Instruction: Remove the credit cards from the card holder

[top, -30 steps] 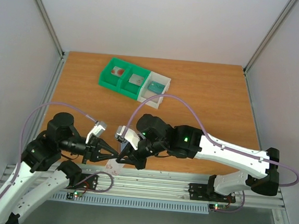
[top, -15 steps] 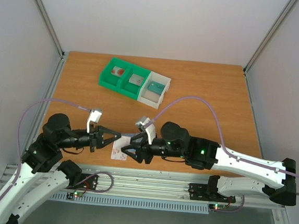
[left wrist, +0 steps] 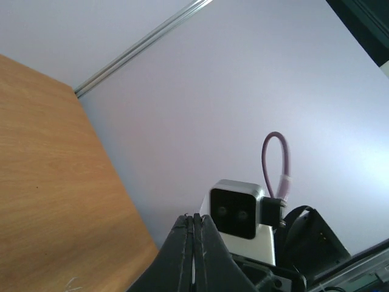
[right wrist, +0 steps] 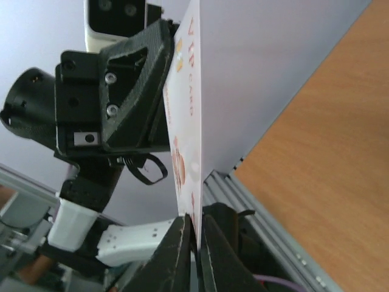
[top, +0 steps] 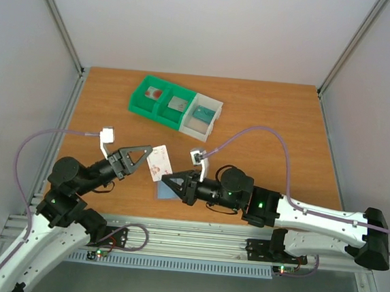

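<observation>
Card [top: 160, 162], white with red marks, hangs above the table [top: 265, 125], pinched by the left gripper [top: 147, 157], whose fingers are pressed together on it. Right gripper [top: 167, 180] meets it from the right, fingers nearly together with the card's lower edge at their slim gap; whether they grip it cannot be told. Slate-blue holder [top: 166, 192] sits just beneath those tips. Green-and-white tray [top: 144, 107] stands well behind.
</observation>
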Tool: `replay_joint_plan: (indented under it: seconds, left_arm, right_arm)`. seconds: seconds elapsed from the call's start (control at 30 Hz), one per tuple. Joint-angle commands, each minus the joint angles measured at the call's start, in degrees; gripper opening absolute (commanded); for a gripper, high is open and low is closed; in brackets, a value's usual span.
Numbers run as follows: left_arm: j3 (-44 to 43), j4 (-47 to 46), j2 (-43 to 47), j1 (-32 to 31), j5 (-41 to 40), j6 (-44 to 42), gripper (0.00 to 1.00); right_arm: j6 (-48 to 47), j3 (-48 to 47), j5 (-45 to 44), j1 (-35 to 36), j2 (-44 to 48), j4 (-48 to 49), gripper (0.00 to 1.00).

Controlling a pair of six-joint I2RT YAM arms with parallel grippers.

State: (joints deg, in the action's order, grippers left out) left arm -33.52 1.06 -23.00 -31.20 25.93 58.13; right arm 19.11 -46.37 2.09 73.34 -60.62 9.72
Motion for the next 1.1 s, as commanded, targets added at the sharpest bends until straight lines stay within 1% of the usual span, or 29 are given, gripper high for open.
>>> replay_joint_plan:
  seconds: [0.0, 0.03, 0.07, 0.13, 0.17, 0.27, 0.33, 0.4, 0.43, 0.5, 0.57, 0.63, 0.7, 0.8, 0.9, 1.07]
  left_arm:
    - [1.0, -4.1, 2.1, -0.1, -2.5, 2.4, 0.0]
    - [0.9, -3.9, 2.2, 0.0, -1.4, 2.2, 0.0]
    - [0.3, -3.1, 2.3, 0.0, 0.3, 1.8, 0.04]
    - [-1.8, 3.3, 2.7, -0.1, 4.4, -0.4, 0.17]
    - [-3.2, 6.3, 2.9, 0.0, 6.6, -1.4, 0.22]
    - [-8.1, 17.9, 4.0, 0.0, 11.2, -7.1, 0.33]
    - [-11.5, 24.3, 4.1, 0.0, 15.8, -11.9, 0.38]
    - [-13.9, 27.9, 3.4, 0.0, 23.2, -15.4, 0.45]
    - [-15.0, 29.8, 2.9, 0.0, 25.8, -17.0, 0.47]
    - [-16.4, 33.2, 3.2, 0.0, 28.2, -18.9, 0.5]
    - [-17.4, 36.0, 3.8, 0.0, 28.8, -20.8, 0.52]
    - [-18.7, 39.2, 3.6, 0.0, 29.4, -23.0, 0.53]
    - [-19.2, 41.6, 2.6, 0.0, 29.7, -25.1, 0.56]
    - [-18.9, 43.6, 0.6, 0.0, 31.0, -27.7, 0.56]
    - [-17.7, 40.8, -0.2, 0.0, 33.6, -27.5, 0.51]
    - [-16.2, 38.1, -0.1, 0.0, 34.3, -26.5, 0.45]
  right_arm:
    - [-0.4, 1.7, -1.4, 0.0, 2.3, 4.2, 0.01]
    - [-1.8, 1.7, -0.5, 0.0, 2.8, 3.5, 0.01]
    - [-4.3, 1.6, 0.5, 0.0, 3.5, 2.3, 0.01]
    - [-9.2, 0.6, 4.2, 0.0, 5.3, -1.7, 0.01]
    - [-12.1, -0.3, 6.1, 0.0, 6.1, -4.8, 0.01]
    - [-20.6, -3.6, 12.1, 0.0, 9.3, -16.3, 0.01]
    - [-24.1, -5.4, 15.4, 0.0, 11.0, -22.9, 0.01]
    - [-27.1, -7.2, 19.1, -0.1, 11.6, -29.3, 0.01]
    - [-27.8, -8.1, 19.8, 0.0, 11.6, -32.4, 0.01]
    - [-28.8, -9.4, 22.6, 0.0, 11.5, -37.4, 0.01]
    - [-29.2, -11.0, 25.7, -0.1, 11.2, -39.4, 0.01]
    - [-29.1, -12.0, 26.9, 0.0, 10.7, -40.4, 0.01]
    - [-29.0, -12.7, 28.2, 0.0, 10.1, -40.3, 0.01]
    - [-28.7, -14.0, 30.3, 0.0, 8.9, -39.8, 0.01]
    - [-28.6, -15.5, 30.6, 0.0, 7.4, -40.5, 0.01]
    - [-27.8, -16.8, 30.5, 0.0, 6.3, -40.3, 0.01]
